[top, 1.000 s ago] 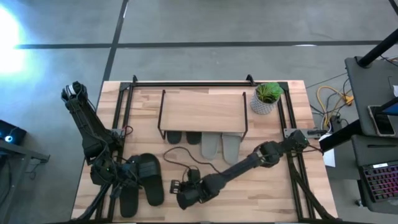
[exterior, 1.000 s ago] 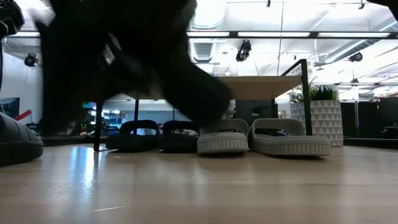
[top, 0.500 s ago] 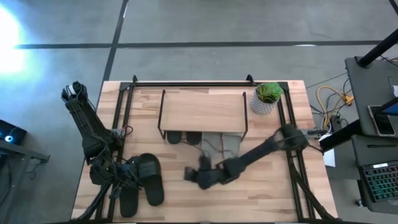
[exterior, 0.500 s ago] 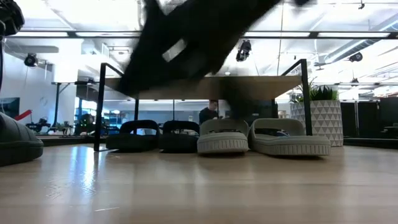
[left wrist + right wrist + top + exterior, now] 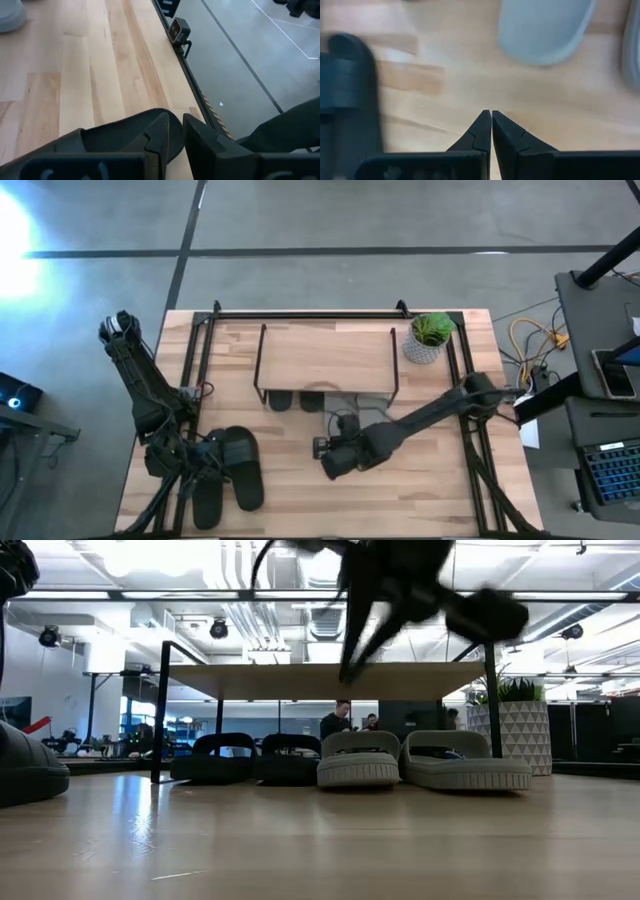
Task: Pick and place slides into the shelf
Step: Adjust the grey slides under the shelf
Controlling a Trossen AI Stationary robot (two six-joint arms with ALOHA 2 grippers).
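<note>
The shelf (image 5: 325, 358) is seen upper centre of the high view on the tabletop (image 5: 420, 500), w/ a dark pair (image 5: 250, 758) and a pale grey pair (image 5: 420, 760) tucked under its board, heels showing in the low view. The black pair (image 5: 228, 475) is found at lower left. The left pincer (image 5: 175, 131) is slightly open above the black slides there. The right pincer (image 5: 322, 448) is held mid-frame, just below the shelf, fingers pressed together, nothing grasped. A potted plant (image 5: 428, 337) is set right of the shelf.
</note>
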